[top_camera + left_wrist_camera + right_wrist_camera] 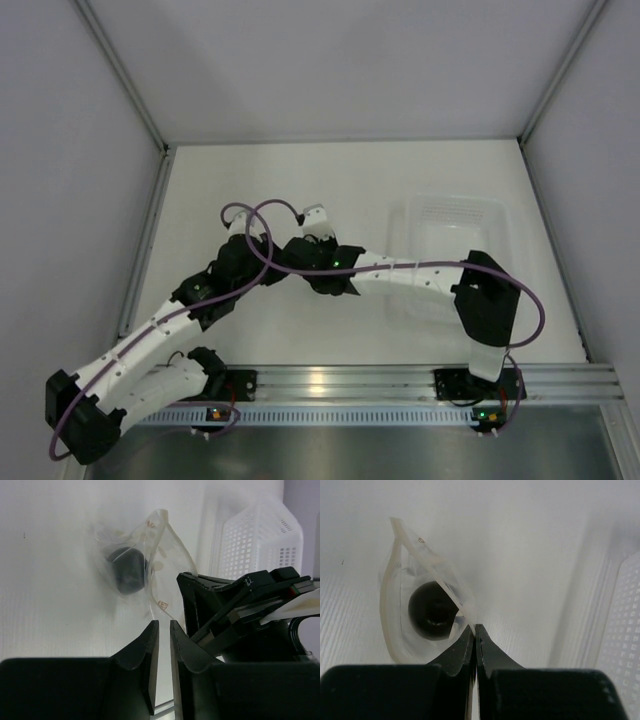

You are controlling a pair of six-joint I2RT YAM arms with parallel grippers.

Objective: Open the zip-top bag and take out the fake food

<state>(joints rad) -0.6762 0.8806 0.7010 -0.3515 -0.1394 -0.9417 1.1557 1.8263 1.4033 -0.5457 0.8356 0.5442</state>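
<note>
Right wrist view: the zip-top bag (395, 605) hangs just ahead of the right gripper (474, 630). The gripper's jaws are pressed together on one lip of the bag's mouth. The mouth gapes into a narrow loop whose long axis runs up and to the left from the fingertips. The fake food (432, 610) sits low inside that loop, touching the film, just left of the pinch.

Materials:
- Bag: thin clear film, crinkled, with a stiffer milky strip along each lip.
- Food: dark, round, slightly glossy, no flat faces.

Left wrist view: the left gripper (164, 630) points at the bag from above. Its jaws are parted by a narrow slit with nothing between them. The ball lies ahead and a little to the left of that slit. The free lip of the bag curves down toward it, near but not touching. The right gripper's black body crowds in on the right.

Judgement: the left arm is the free one and the nearer to the unheld lip. The mouth looks partly open, and the ball is not yet out.

Surroundings: a white perforated tub (260, 545) stands beyond to the right, on a pale matte table (50, 605).
</note>
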